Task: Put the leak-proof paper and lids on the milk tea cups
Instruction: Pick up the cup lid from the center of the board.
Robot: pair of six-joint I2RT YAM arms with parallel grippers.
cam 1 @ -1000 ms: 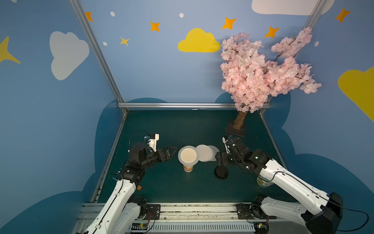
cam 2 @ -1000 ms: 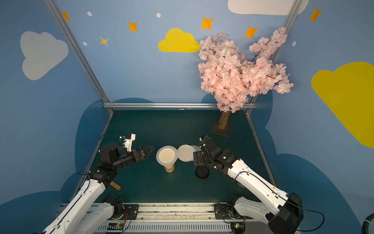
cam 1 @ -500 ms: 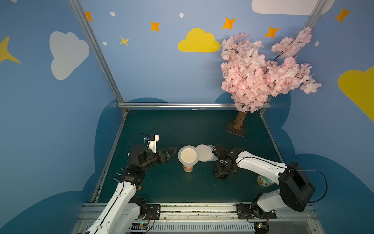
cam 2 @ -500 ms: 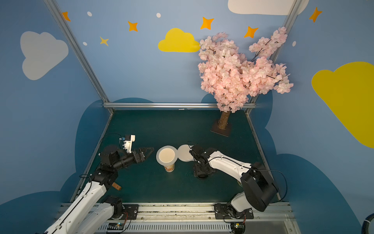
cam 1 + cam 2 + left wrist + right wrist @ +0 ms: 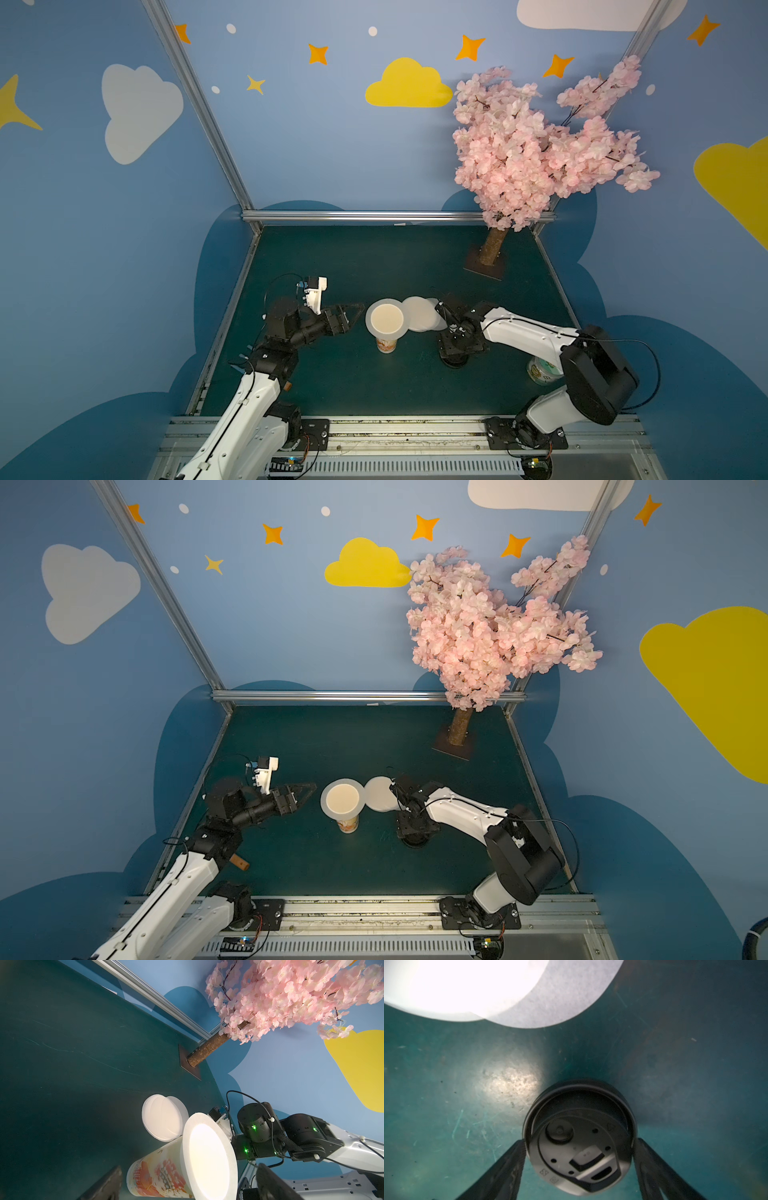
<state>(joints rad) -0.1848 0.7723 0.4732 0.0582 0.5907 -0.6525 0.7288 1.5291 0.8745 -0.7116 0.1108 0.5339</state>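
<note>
The milk tea cup (image 5: pixel 385 344) (image 5: pixel 158 1174) stands upright mid-table, white with orange print. One leak-proof paper (image 5: pixel 384 319) (image 5: pixel 341 799) (image 5: pixel 207 1157) lies flat over its mouth, overhanging the rim. More white discs (image 5: pixel 419 313) (image 5: pixel 162 1118) lie in a stack just right of the cup. My left gripper (image 5: pixel 353 316) (image 5: pixel 189 1167) is open, level with the cup's top on its left side, holding nothing. My right gripper (image 5: pixel 456 349) (image 5: pixel 579 1141) points down over a black round lid (image 5: pixel 455 365) (image 5: pixel 580 1138) on the table, one finger against each side of its rim.
A squat green-and-white tin (image 5: pixel 542 370) stands at the right, partly behind my right arm. A pink blossom tree (image 5: pixel 490 249) on a flat base stands at the back right. Aluminium rails (image 5: pixel 365 216) edge the green table.
My right arm has swung round and come down over the black lid, its fingers drawing in onto the rim. The left arm, the cup and the discs have hardly moved.
</note>
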